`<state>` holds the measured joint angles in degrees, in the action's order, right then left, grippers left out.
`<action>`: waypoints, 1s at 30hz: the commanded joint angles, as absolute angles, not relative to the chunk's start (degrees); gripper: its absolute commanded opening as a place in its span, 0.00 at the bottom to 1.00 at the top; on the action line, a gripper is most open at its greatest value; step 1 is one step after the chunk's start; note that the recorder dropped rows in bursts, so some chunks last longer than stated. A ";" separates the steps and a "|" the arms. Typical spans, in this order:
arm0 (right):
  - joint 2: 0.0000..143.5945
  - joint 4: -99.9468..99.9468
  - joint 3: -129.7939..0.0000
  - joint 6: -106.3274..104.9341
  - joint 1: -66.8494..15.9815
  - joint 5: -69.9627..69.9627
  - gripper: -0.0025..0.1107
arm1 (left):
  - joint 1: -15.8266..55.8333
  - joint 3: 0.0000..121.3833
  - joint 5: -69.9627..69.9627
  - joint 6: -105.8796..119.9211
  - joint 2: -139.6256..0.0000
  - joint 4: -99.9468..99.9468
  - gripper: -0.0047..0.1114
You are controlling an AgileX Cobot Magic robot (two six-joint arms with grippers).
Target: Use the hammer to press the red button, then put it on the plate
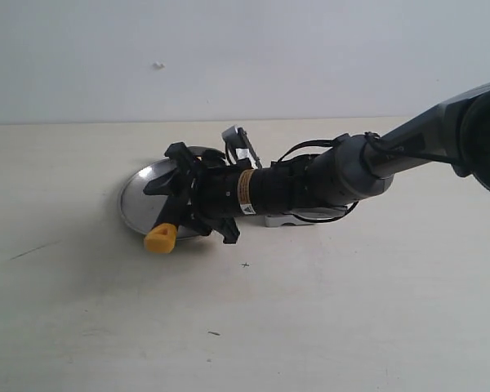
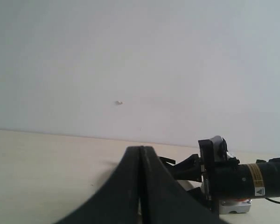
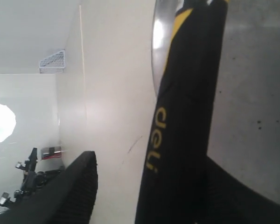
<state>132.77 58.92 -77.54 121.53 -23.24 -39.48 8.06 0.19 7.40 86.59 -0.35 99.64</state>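
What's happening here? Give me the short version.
The right gripper reaches across over the plate, jaws open around the hammer. The hammer's handle appears to rest on the plate, its yellow end poking over the rim. The left gripper is shut and holds nothing.

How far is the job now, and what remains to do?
Not finished, it seems. The black-and-yellow claw hammer lies across the round silver metal plate, yellow end over its rim. In hand: the right gripper stands open around the handle. Left: closing the right gripper on the handle. The press cannot be checked: the arm covers the red button above its light-grey base.
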 commanded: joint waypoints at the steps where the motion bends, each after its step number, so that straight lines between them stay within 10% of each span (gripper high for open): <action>1: 130.44 61.61 -78.08 121.41 -23.31 -35.69 0.50 | 8.00 0.00 7.33 86.45 0.00 99.95 0.04; 30: 125.92 75.67 -78.08 121.57 -23.31 -22.05 0.46 | 8.00 0.00 7.33 86.45 0.00 99.95 0.04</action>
